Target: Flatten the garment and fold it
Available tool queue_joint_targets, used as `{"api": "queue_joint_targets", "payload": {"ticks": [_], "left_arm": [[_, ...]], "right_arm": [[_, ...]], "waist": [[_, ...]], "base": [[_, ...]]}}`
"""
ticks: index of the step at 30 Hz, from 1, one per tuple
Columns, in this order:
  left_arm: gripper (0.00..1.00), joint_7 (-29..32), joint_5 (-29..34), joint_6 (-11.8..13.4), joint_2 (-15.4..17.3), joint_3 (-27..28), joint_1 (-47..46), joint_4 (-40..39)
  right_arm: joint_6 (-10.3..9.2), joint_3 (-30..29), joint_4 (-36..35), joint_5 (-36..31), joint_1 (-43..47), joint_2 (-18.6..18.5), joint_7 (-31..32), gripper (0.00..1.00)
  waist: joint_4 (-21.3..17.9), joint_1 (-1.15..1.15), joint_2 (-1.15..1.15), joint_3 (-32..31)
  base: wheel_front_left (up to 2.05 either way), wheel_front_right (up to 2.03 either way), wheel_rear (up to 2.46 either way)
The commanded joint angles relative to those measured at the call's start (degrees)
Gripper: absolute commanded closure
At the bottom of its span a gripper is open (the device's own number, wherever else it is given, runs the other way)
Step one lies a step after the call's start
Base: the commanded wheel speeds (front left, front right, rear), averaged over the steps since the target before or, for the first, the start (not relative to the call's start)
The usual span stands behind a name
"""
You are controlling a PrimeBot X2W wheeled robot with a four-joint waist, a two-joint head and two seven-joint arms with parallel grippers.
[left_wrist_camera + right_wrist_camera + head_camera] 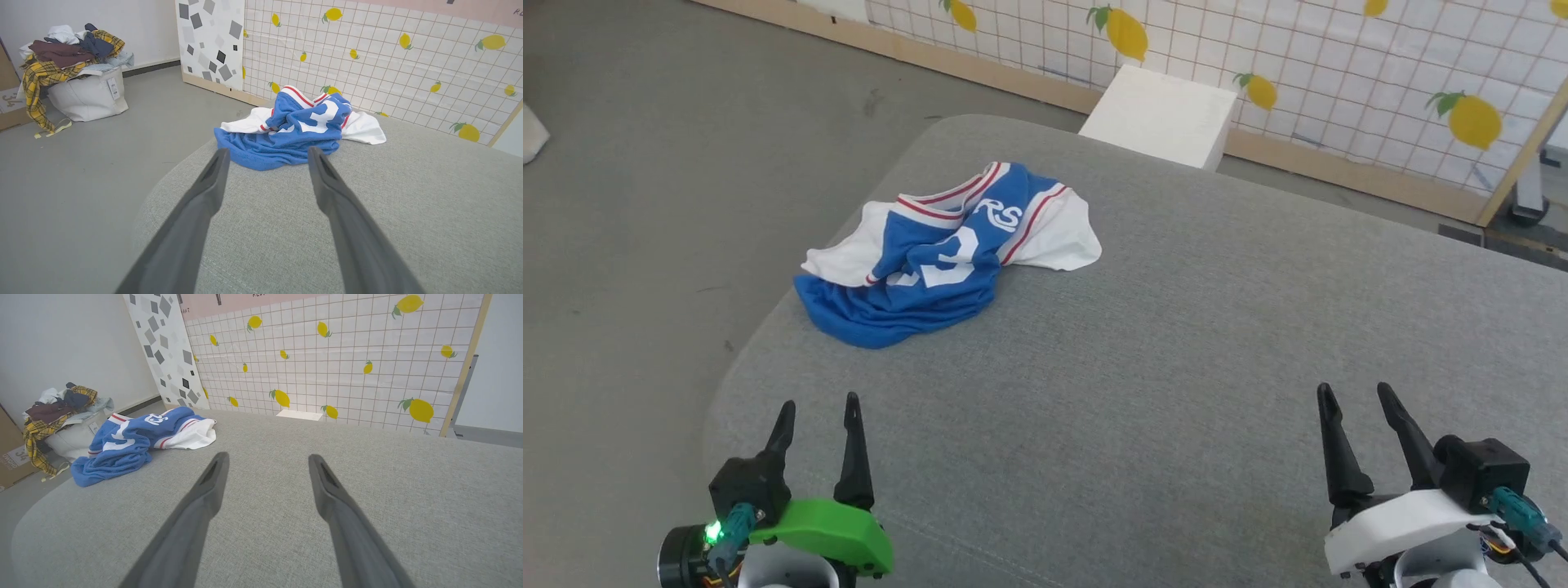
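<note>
**Grippers.** The left gripper [818,402] sits at the lower left of the head view. Its two dark fingers are spread apart and hold nothing. The right gripper [1354,388] sits at the lower right, its fingers likewise spread and holding nothing. Both hang over the grey cushioned surface [1176,367] near its front, fingers pointing toward the far edge.

**Garment.** The garment [931,269] lies crumpled on the surface near its far left corner. It is straight ahead of the left gripper and well apart from the right one, and neither gripper touches it. Its long axis runs across the head view, left to right. One white sleeve points right and the other spreads left. The blue hem faces the robot and reaches the left edge of the surface. The red-and-white striped collar lies on the far side. Part of a white number and the letters "RS" face upward.

**Differences between views.**
- The head view shows both grippers together, and a white block [1160,114] on the floor behind the far edge, against a lemon-patterned panel [1339,65].
- The left wrist view shows a pale laundry bag [86,98] heaped with clothes on the floor to the left, and a panel with grey squares [210,41].
- The right wrist view shows a cardboard box [8,461] beside that bag. The garment appears at its left, seen from the side.
</note>
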Motion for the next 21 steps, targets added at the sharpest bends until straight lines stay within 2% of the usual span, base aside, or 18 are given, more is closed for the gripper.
{"api": "queue_joint_targets", "payload": {"ticks": [1,21], "left_arm": [[0.00,-0.59,-0.41,0.31,-0.18,0.04,1.11,0.36],[0.00,-2.93,-2.78,-0.04,0.01,0.24,-0.65,2.26]], "right_arm": [[-0.06,-0.24,0.41,0.58,0.77,0.01,-0.67,0.00],[-0.08,-1.19,2.11,2.21,0.28,0.01,-3.02,0.00]], "waist": [[0.55,0.00,0.00,0.01],[4.73,0.00,0.00,1.90]], "base": [[0.00,0.00,0.00],[0.00,0.00,0.00]]}}
